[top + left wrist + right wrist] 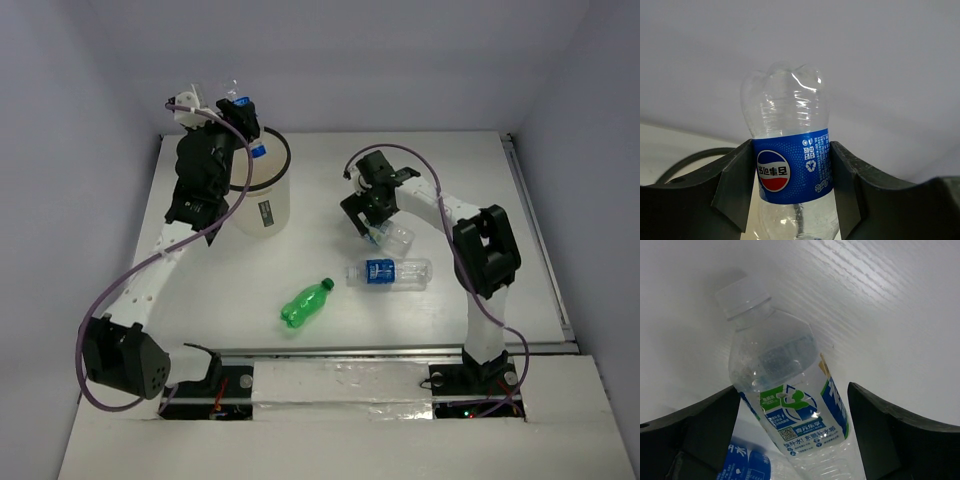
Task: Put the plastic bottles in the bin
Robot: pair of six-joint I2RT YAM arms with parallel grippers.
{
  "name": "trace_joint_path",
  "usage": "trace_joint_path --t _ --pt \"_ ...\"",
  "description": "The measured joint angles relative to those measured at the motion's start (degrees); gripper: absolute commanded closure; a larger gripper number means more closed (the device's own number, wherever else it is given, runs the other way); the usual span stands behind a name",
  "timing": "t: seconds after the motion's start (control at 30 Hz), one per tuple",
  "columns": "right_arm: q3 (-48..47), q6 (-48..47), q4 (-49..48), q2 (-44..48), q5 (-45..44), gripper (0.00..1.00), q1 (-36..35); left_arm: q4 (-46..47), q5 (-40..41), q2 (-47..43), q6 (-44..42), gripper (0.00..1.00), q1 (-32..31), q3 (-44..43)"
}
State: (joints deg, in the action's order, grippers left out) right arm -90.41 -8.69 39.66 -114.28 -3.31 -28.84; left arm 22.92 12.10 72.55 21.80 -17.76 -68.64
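Left end effector (pixel 790 150): grasping blue-label bottle (pixel 792 172), above bin (pixel 272 215), far left.
Right end effector (pixel 792 392): straddles green-white-label bottle (pixel 782 365); grip unclear.

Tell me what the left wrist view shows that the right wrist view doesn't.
Left wrist only: a clear plastic bottle with a blue label, base up, clamped in the left claw. Right wrist only: a clear plastic bottle with a green-white label between the fingers of the right claw, over the white table; grip unclear. Both: dark claw fingers flanking a clear bottle.
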Motion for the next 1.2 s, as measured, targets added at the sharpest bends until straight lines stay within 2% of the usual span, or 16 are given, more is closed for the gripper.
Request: trace_joint_path --t 0.4,0.63,0.8,0.93,1.0,1.03,1.2 --pt "-2.9 -1.7 0.6 -2.3 -6.9 0.33 0.0 7.8 4.5 7.8 -12.7 0.77 0.7 0.0" --pt "-3.0 -0.8 -1.0 -1.5 -10.9 0.35 0.9 13.0 7.1 9.7 -19.0 0.75 0.7 2.0" --pt "-3.0 0.8 -2.9 3.0 -13.1 0.37 1.7 15.0 8.2 12.0 -22.4 0.72 0.7 3.3" --pt "-4.0 2.5 -4.7 8.3 -14.3 0.37 2.1 15.4 8.7 13.2 -23.9 0.5 0.7 3.8" --pt "-4.0 3.4 -5.9 11.4 -14.3 0.37 2.0 15.6 8.9 13.4 -24.4 0.43 0.7 4.0" --pt "-4.0 4.0 -6.5 13.1 -14.1 0.37 2.0 15.8 8.9 13.4 -24.3 0.34 0.7 4.2" --pt "-5.7 6.9 -10.3 20.1 -9.1 0.37 2.1 16.3 8.6 13.2 -23.6 0.2 0.7 4.3"
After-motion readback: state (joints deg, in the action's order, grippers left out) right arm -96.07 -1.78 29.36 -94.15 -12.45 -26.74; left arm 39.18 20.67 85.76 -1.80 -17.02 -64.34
